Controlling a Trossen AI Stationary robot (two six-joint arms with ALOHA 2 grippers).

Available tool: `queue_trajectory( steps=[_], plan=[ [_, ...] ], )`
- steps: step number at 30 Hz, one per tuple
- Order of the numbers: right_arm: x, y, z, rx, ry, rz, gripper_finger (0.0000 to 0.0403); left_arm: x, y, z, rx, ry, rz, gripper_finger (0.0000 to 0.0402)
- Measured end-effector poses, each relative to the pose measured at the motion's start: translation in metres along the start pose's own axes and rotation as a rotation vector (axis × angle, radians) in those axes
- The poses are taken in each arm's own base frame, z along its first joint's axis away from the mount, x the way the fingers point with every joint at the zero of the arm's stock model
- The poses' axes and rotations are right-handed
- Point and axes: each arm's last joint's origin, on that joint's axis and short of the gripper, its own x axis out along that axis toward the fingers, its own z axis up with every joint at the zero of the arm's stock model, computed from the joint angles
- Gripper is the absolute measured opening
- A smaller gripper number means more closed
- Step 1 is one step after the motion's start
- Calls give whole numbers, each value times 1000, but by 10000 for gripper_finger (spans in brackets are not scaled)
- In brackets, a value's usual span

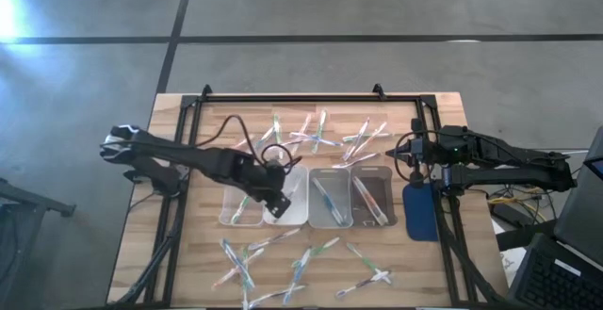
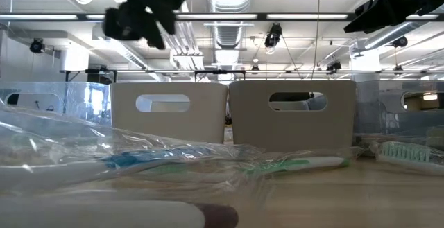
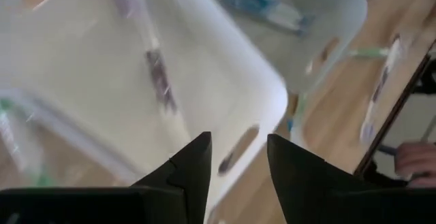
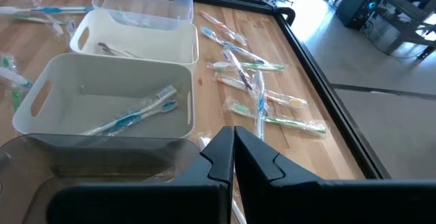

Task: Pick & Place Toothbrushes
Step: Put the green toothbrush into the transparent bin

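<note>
Wrapped toothbrushes (image 1: 316,133) lie scattered along the table's far side, and more toothbrushes (image 1: 301,268) lie along the near side. Four trays stand in a row mid-table. My left gripper (image 1: 275,195) hovers open over the white tray (image 3: 225,81), where a purple toothbrush (image 3: 158,74) lies on the floor; nothing sits between its fingers (image 3: 238,166). A blue toothbrush (image 4: 136,117) lies in the neighbouring tray. My right gripper (image 1: 403,155) waits shut and empty (image 4: 234,149) beyond the row's right end, beside the far pile of toothbrushes (image 4: 255,88).
A black frame rail (image 1: 311,96) runs round the table. A blue flat object (image 1: 421,212) lies to the right of the trays. In the low view, a blue toothbrush (image 2: 152,160) and a green toothbrush (image 2: 298,163) lie close in front. A person's hand (image 3: 415,159) shows beyond the rail.
</note>
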Motion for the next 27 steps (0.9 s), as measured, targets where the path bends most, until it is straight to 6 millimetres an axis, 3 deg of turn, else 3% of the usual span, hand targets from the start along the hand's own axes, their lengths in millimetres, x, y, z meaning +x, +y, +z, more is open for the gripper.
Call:
queue_trajectory(
  steps=[5, 12, 18, 22, 27],
  plan=[
    [0, 0, 0, 0, 0, 0, 8, -21, 1, -28, -51, 32, 76, 147],
    [0, 0, 0, 1, 0, 0, 8, -39, -16, -84, -72, 64, 75, 147],
    [0, 0, 0, 1, -1, 0, 8, -49, -17, -123, -96, -82, 164, 147],
    [0, 0, 0, 0, -1, 0, 8, -54, -1, -119, -113, -179, 312, 147],
    [0, 0, 0, 0, -1, 0, 8, -55, 20, -72, -31, -213, 433, 147]
  ],
)
